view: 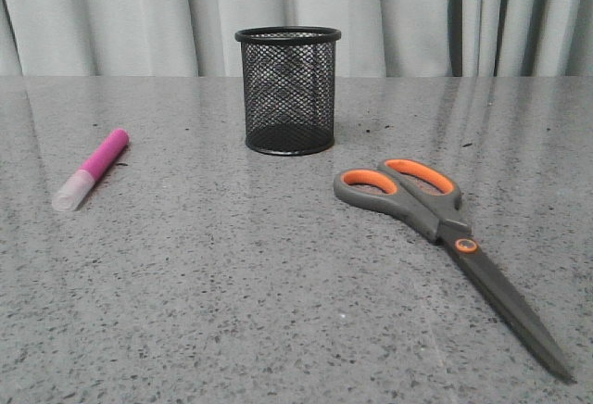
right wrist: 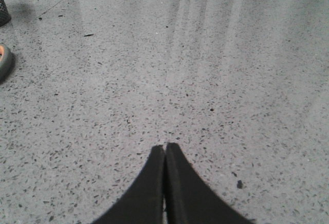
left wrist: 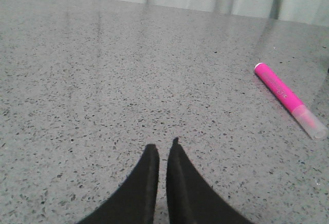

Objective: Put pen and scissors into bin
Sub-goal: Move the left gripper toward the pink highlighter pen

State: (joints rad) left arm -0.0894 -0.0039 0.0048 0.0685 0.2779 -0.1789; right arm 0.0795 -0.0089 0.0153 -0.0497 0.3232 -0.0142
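Front view: round black wire-mesh bin (view: 288, 90), pink pen (view: 92, 169), grey-orange scissors (view: 445, 233) on speckled stone desk (view: 232, 311).
Left fingers (left wrist: 154, 154): nearly closed, empty.
Right fingers (right wrist: 157, 154): pressed together, empty.

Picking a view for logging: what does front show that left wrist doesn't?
Front only: the bin, standing upright with nothing in it, and the scissors lying flat on the table. Left wrist only: the left end effector, fingers nearly together and holding nothing. Both: the pen lying on the table, untouched, and the curtain behind.
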